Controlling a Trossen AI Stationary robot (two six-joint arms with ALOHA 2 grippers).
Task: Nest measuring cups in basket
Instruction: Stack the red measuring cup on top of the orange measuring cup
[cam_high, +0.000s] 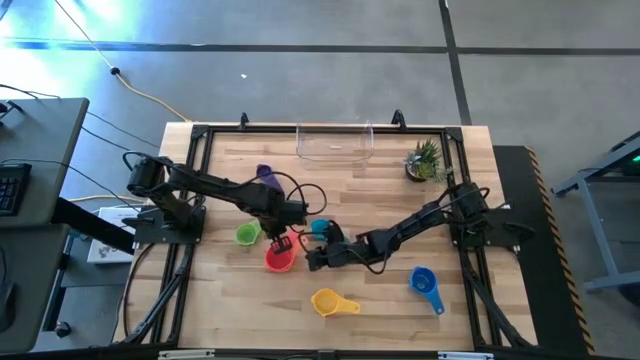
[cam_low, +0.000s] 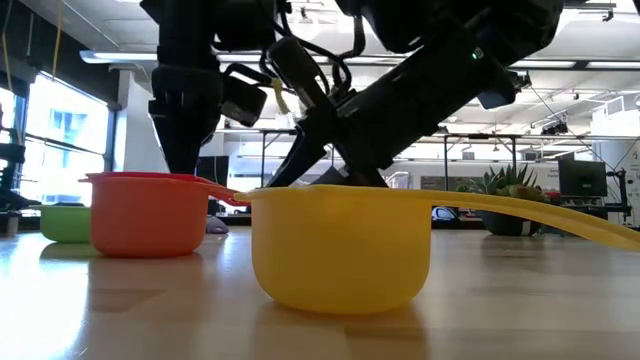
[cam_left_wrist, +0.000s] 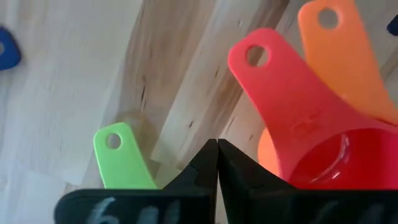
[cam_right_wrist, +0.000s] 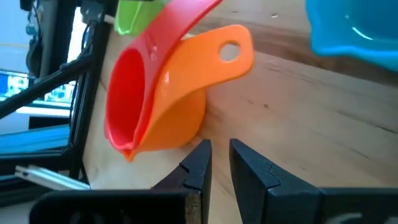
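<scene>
Looking down on the wooden surface (cam_high: 400, 300) as a clock face, we find the left pincer (cam_high: 281, 243) just left of centre, hanging over the red cup (cam_high: 279, 260). Its fingers (cam_left_wrist: 199, 171) are pressed flat together with nothing between them, so it is clenched and empty. The wrist views show us the red cup nested inside the orange cup (cam_right_wrist: 186, 93), their handles fanned slightly apart.

The right pincer (cam_high: 316, 260) sits just beside that pair on its 3 o'clock side, low over the surface. We see its fingers (cam_right_wrist: 202, 162) slightly parted, released, with only bare wood in the gap.

The green cup (cam_high: 247, 235) lies at about 9 o'clock of the red one, close by. The purple cup (cam_high: 266, 175) lies toward 11 o'clock, partly under the left arm. The teal cup (cam_high: 320, 227) rests near the centre, between the two arms. The yellow cup (cam_high: 330, 301) lies toward 6 o'clock, and the blue cup (cam_high: 425, 283) toward 4 o'clock.

The basket (cam_high: 335, 143) stands at 12 o'clock against the far edge, with no cup in it. A small potted plant (cam_high: 424, 160) stands just at its 3 o'clock side.
</scene>
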